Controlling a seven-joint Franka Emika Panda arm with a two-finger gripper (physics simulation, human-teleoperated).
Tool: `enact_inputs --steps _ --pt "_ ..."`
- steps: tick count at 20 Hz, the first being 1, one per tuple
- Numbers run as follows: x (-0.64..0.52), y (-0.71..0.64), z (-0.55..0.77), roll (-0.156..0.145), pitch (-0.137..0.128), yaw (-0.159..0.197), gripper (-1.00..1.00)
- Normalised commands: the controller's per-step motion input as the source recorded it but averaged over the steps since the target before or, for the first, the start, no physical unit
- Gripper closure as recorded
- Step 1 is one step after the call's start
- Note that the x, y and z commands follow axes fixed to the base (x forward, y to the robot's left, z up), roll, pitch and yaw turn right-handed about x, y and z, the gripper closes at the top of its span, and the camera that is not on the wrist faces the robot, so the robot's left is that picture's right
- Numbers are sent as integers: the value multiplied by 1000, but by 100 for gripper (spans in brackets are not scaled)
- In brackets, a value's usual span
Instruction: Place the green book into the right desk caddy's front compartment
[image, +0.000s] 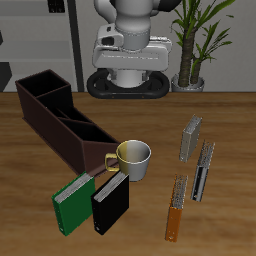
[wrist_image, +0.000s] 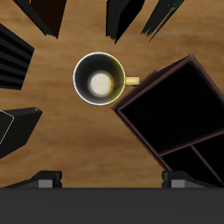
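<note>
- The table (image: 230, 130) is a wood-grain top, and everything of the task lies on it.
- The right desk caddy (image: 60, 118) is a long dark brown box running from about ten o'clock toward the centre of the exterior view. Its dividers show, and the compartments that can be seen hold nothing. The wrist view shows one end of it (wrist_image: 179, 109) with a divider.
- The green book (image: 74, 203) stands upright on the table at about seven o'clock in the exterior view, near the front edge. It is just beside the caddy's nearer end and next to a black book (image: 111, 204). By my reading the task has not begun: the book is untouched and outside the caddy, so the grasp, the lift and the placing into the front compartment all remain.
- A white and yellow mug (image: 133, 158) stands near the centre, touching or just beside the caddy's nearer end. In the wrist view the mug (wrist_image: 99, 82) lies directly under the camera.
- Three more books stand at about four o'clock: two grey ones (image: 190, 139) (image: 203, 169) and an orange one (image: 176, 209).
- The gripper (wrist_image: 112, 181) hangs above the mug and grasps nothing. Its two finger bases sit wide apart, so I judge the jaws released.
- No brand, label or writing can be read on any cover or on the mug.
</note>
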Motion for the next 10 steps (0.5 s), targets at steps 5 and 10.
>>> enact_inputs --steps 5,10 --pt "133 15 -65 0 8 -14 -100" --pt "365 -179 50 60 15 20 -100"
